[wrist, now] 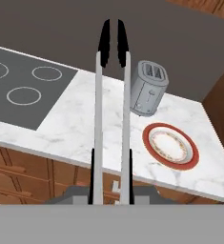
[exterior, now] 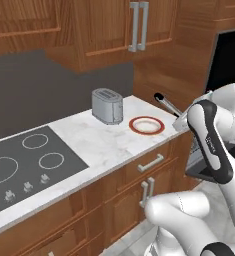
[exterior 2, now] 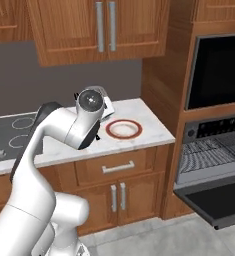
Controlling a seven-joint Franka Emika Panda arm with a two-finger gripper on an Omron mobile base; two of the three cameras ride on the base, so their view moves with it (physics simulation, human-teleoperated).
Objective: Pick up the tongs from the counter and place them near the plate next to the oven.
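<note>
At hand (wrist: 112,193), tongs (wrist: 112,109) gripped; fingertips in view on both sides.

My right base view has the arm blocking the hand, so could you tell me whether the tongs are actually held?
Observer: Yes. In the hand view the fingers press on both sides of the tongs.
Operator: Thank you. Which way do they point?
Observer: In the left base view their black end slants upward, away from the fingers.
Operator: Are they resting on the counter?
Observer: No. The left base view shows them in the air above the counter, and the hand view on the stove side of the plate.
</note>
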